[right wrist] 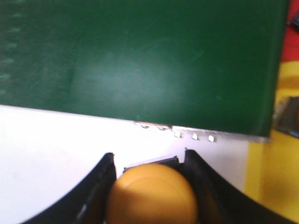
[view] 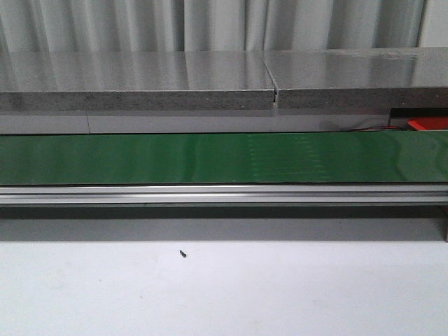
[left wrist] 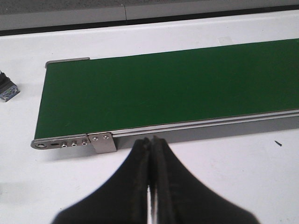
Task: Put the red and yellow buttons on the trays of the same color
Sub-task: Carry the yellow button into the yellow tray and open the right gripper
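Observation:
In the right wrist view a yellow button [right wrist: 152, 193] with a domed cap sits between the black fingers of my right gripper [right wrist: 148, 161], which is shut on it over the white table beside the green belt [right wrist: 140, 60]. A yellow tray [right wrist: 275, 177] shows past the belt's end, with a strip of the red tray [right wrist: 293, 21] beyond it. My left gripper [left wrist: 153, 142] is shut with nothing in it, hanging over the white table near the other end of the belt [left wrist: 173, 88]. No gripper shows in the front view; a bit of the red tray [view: 428, 124] peeks in at the right.
The green conveyor belt [view: 224, 159] with its aluminium rail [view: 224, 194] runs across the table. A grey shelf [view: 210, 80] stands behind it. A small black speck [view: 182, 253] lies on the white table. A small dark-and-grey object [left wrist: 8, 88] sits off the belt's end.

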